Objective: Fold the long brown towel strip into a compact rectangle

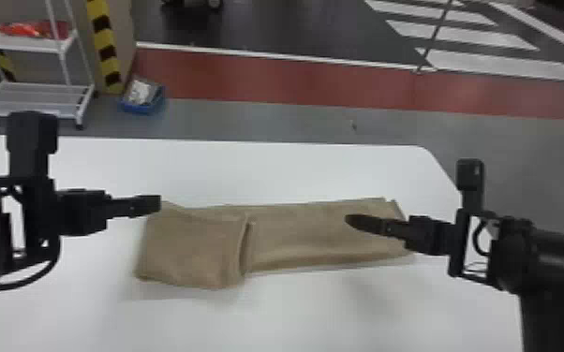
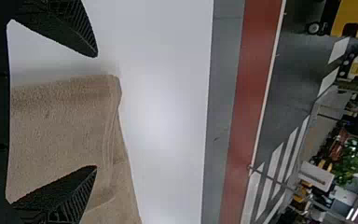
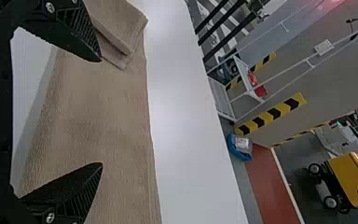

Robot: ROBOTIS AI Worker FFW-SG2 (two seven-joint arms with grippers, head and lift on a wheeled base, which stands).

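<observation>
White counter (image 1: 295,173). Gray floor (image 1: 248,119), red strip (image 1: 267,77), dark area with white stripes beyond. White rack (image 1: 35,100), blue bin (image 1: 143,105) near it. Yellow-black striped post edge (image 1: 104,44).

Head view: the long brown cloth towel strip (image 1: 295,234) is partly covered at its right end by the black right gripper (image 1: 351,221) with flat fingers; the layers inside its left fold are hidden, their number indeterminate. The tip of the black left gripper (image 1: 154,205) masks a little of the towel's far left corner. The near side of the white flat-topped table (image 1: 295,173) is cropped by the bottom edge, the white metal rack (image 1: 33,98) by the left. The orange-red object (image 1: 25,29) on the rack and the pale contents (image 1: 140,91) of the blue open bin (image 1: 145,108) are too blurred to identify. Right wrist view: the right edge truncates a yellow wheeled machine (image 3: 352,172).
</observation>
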